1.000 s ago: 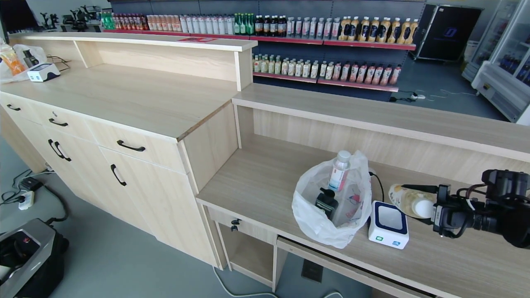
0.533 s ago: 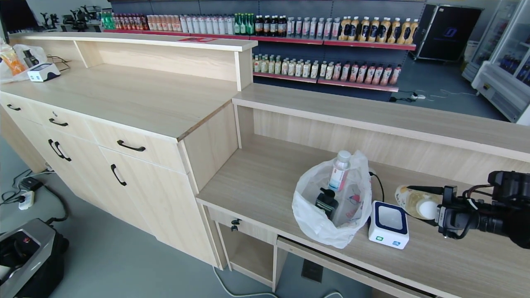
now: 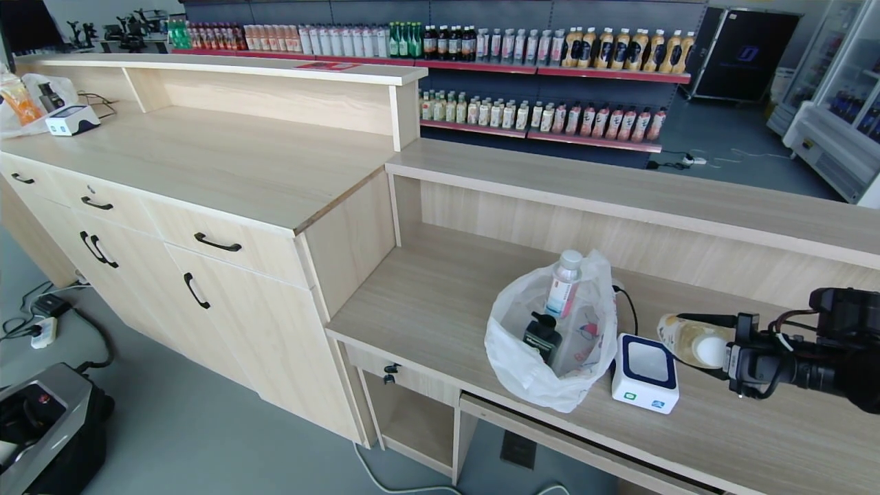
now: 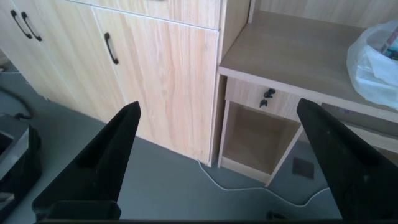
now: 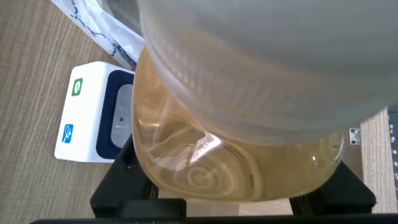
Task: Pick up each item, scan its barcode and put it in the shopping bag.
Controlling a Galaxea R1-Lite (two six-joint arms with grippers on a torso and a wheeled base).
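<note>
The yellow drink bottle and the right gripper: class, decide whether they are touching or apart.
Touching. In the right wrist view the yellow drink bottle sits clamped between the dark fingers of the right gripper; the head view agrees.

Light wood counter [image 3: 227, 165], grey floor [image 3: 206, 440], 2 stocked drink shelves [image 3: 550, 69] behind.

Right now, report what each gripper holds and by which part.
The right gripper holds the yellow drink bottle by its body, cap toward the wrist. The left gripper is open and holds nothing.
</note>
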